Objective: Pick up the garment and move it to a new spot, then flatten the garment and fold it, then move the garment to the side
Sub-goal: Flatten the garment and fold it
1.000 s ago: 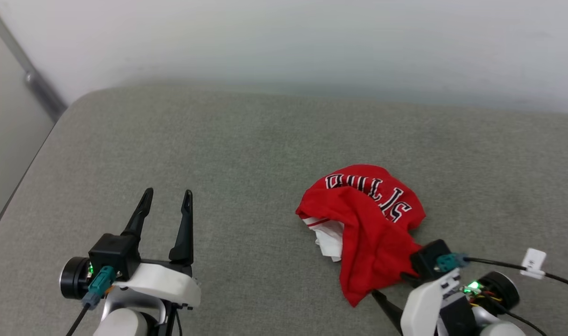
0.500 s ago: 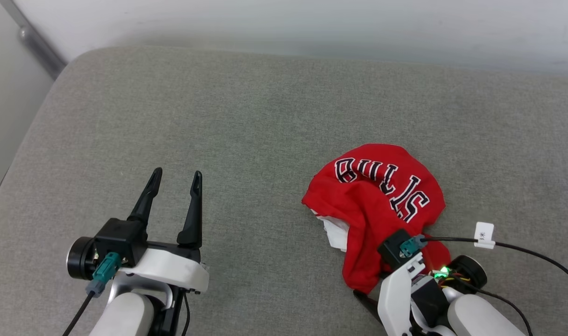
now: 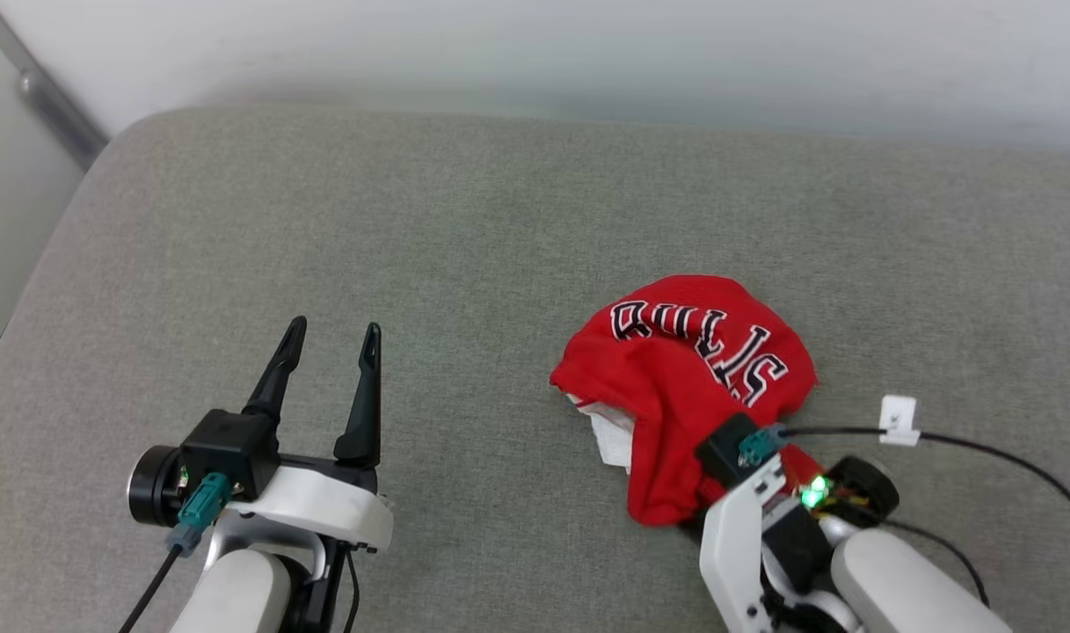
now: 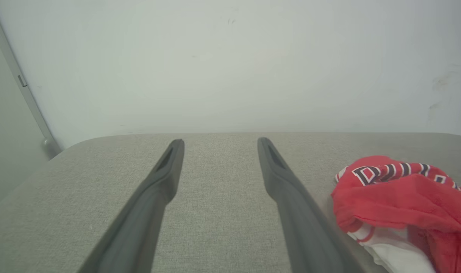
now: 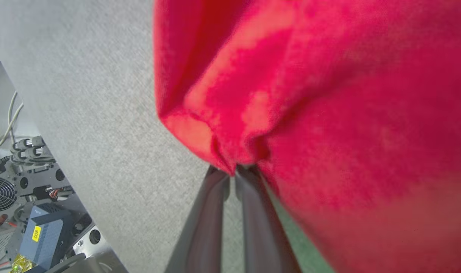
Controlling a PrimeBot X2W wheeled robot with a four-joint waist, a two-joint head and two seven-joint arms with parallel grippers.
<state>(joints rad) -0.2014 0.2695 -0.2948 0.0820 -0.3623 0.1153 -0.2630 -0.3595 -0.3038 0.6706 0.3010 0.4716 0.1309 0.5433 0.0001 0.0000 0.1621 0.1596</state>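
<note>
Here's the red "BULLS" jersey (image 3: 675,387), bunched in a heap on the near right part of the grey fabric worktop (image 3: 411,220), a scrap of white sleeve poking out on its left side. The right tool (image 5: 233,172) has its two dark fingers pressed together, pinching a fold of red cloth at the heap's near end. That grip shows up close in the right wrist view; from the head camera the fingers are buried under the cloth. The left tool (image 3: 335,327) hovers over the near left part of the worktop, fingers spread, nothing between them. There's plenty of bare room: the whole far half of the worktop is open, up to the rounded far-left corner and the far edge along the pale wall (image 3: 535,53). The left wrist view catches the jersey (image 4: 404,197) low on its right. The right wrist view looks past the worktop's edge to a blue box (image 5: 37,231) and cables below.
</note>
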